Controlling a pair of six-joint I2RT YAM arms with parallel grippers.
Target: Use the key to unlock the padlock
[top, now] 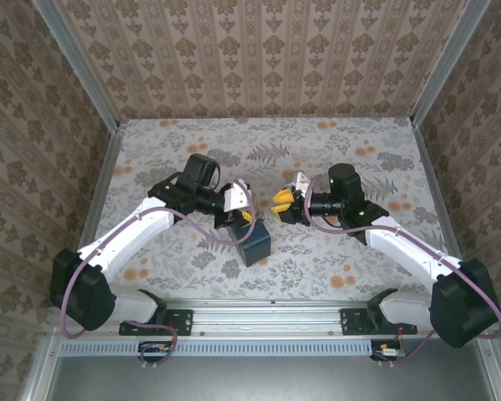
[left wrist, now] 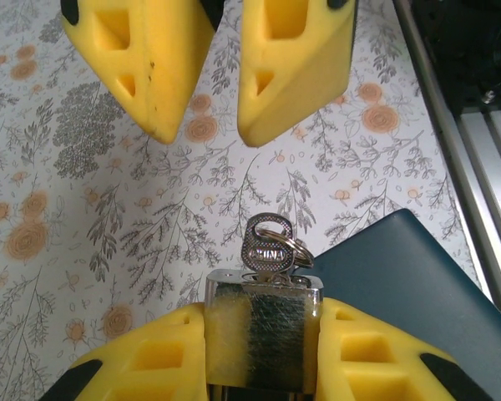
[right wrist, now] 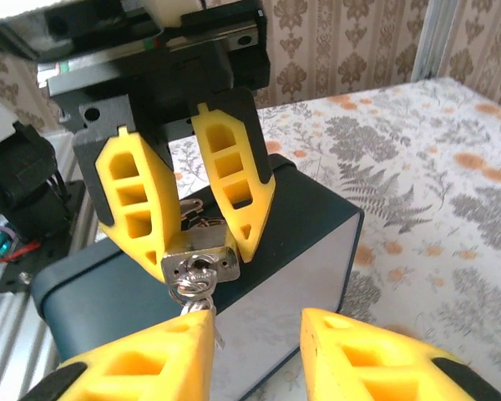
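Observation:
My left gripper is shut on the small metal padlock, its yellow fingers pressing both sides. The key is stuck in the padlock's keyhole, its head and a ring pointing away from the left wrist. In the right wrist view the padlock faces me with the key hanging from it. My right gripper is open just in front of it, with nothing between its fingers; its left finger is right beside the key ring. From above, the two grippers meet at mid-table.
A dark blue tin box stands on the floral tabletop directly under and behind the padlock, close to both grippers. The metal rail at the table's near edge runs a short way from the tin. Patterned walls enclose the table.

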